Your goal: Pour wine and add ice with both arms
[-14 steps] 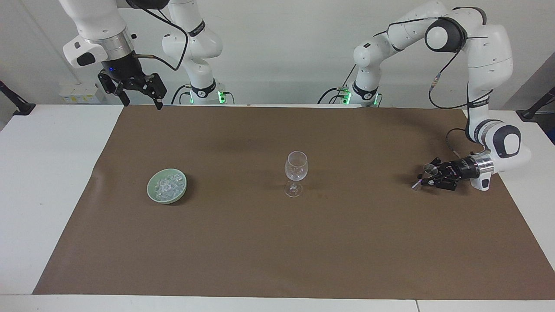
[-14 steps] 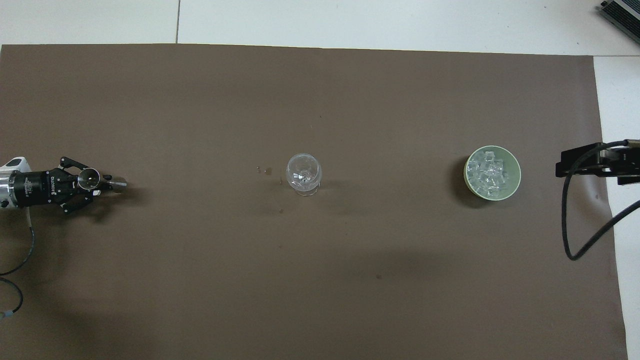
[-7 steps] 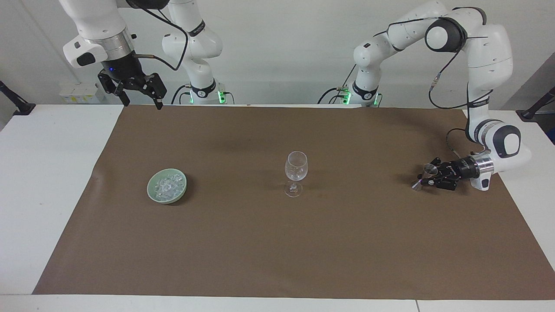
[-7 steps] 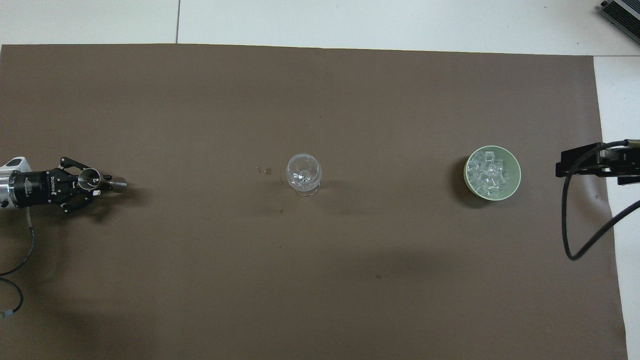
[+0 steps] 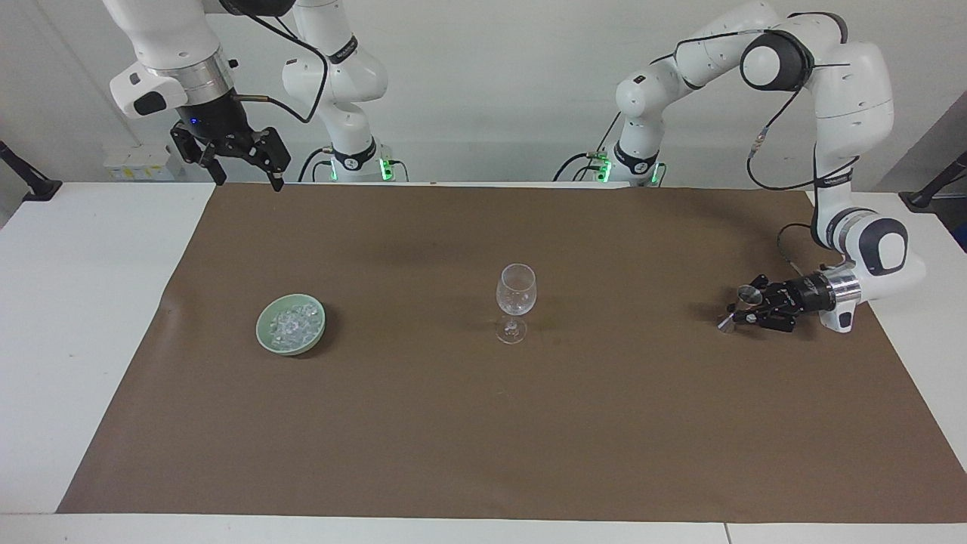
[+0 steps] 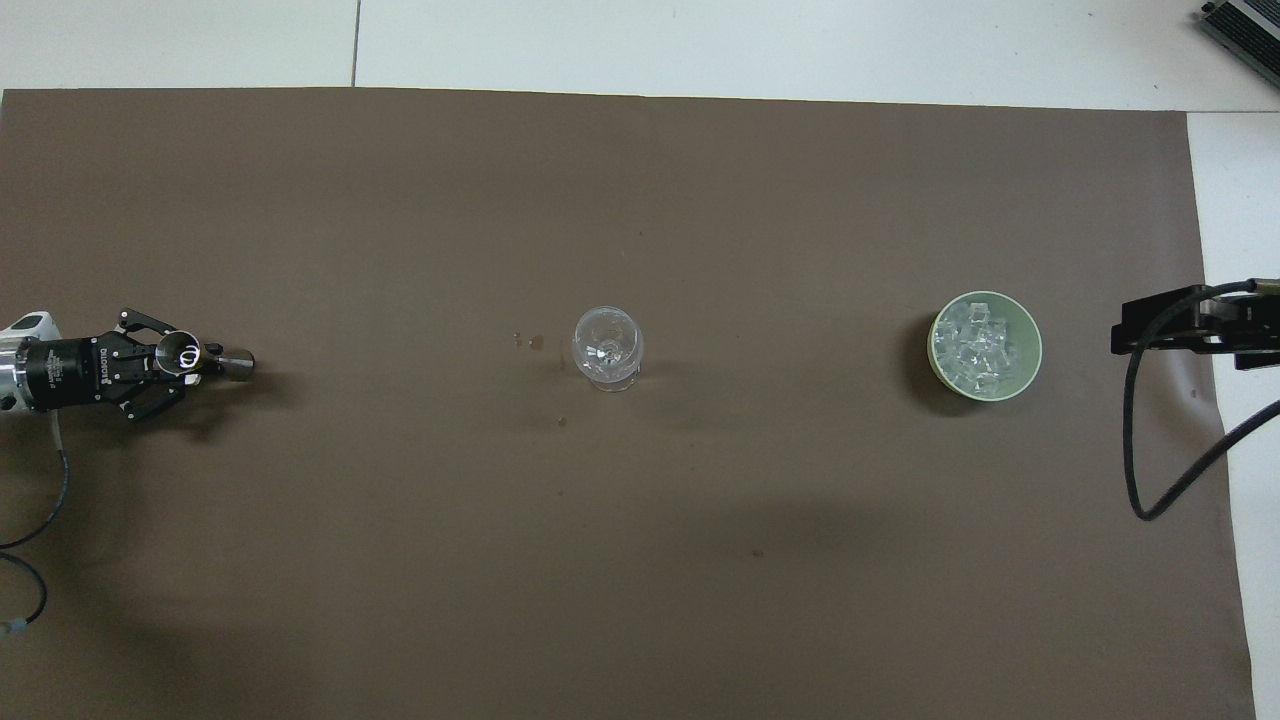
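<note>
A clear wine glass [image 5: 515, 301] stands upright in the middle of the brown mat; it also shows in the overhead view [image 6: 607, 348]. A pale green bowl [image 5: 266, 336] holding the ice [image 5: 293, 323] sits toward the right arm's end; the overhead view shows the bowl [image 6: 1034, 350] and ice [image 6: 980, 345] too. My left gripper [image 5: 748, 311] lies low over the mat at the left arm's end, shut on a small metal jigger [image 5: 742, 305] held tilted; the overhead view shows both gripper [image 6: 185, 358] and jigger [image 6: 200, 355]. My right gripper [image 5: 242, 175] hangs open and empty, high over the mat's edge at the right arm's end.
The brown mat [image 5: 483, 423] covers most of the white table [image 5: 83, 302]. A few small dark spots [image 6: 530, 342] mark the mat beside the glass. The right arm's black hand and cable [image 6: 1170, 330] show at the overhead view's edge, beside the bowl.
My left gripper has shifted slightly with the jigger. The right arm, glass and bowl have not moved.
</note>
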You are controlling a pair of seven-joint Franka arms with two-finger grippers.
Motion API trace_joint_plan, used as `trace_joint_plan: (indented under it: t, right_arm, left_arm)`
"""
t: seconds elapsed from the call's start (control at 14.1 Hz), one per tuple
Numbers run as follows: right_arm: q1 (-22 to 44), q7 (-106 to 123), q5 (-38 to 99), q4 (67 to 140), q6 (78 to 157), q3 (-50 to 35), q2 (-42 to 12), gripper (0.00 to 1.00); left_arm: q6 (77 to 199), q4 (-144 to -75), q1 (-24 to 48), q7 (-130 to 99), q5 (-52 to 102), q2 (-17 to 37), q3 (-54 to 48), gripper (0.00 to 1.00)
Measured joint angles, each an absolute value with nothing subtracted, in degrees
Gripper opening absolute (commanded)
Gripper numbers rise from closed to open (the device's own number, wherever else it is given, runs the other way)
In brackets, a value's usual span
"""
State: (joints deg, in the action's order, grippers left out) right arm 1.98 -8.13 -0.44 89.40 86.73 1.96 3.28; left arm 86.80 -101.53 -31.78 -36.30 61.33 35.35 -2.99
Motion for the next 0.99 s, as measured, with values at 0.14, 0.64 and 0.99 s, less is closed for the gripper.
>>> trace_joint_plan:
  t: [0.14,0.64,0.99]
  right_arm:
    - [1.98,-8.13,-0.44,89.40,86.73,1.96,3.28,1.00]
    - [1.98,-8.13,-0.44,89.40,86.73,1.96,3.28,1.00]
    - [1.98,-8.13,-0.44,89.40,86.73,1.96,3.28,1.00]
  left_arm:
    - [86.84,-101.41,-31.70,-37.23,62.37,34.86,-3.21,0.00]
    - [88.23,-101.74,-29.52,-38.92,65.71,32.96,-3.50,0.00]
    - [91.47,-104.64,-27.14,-39.28,68.75,29.95,-3.52,0.00]
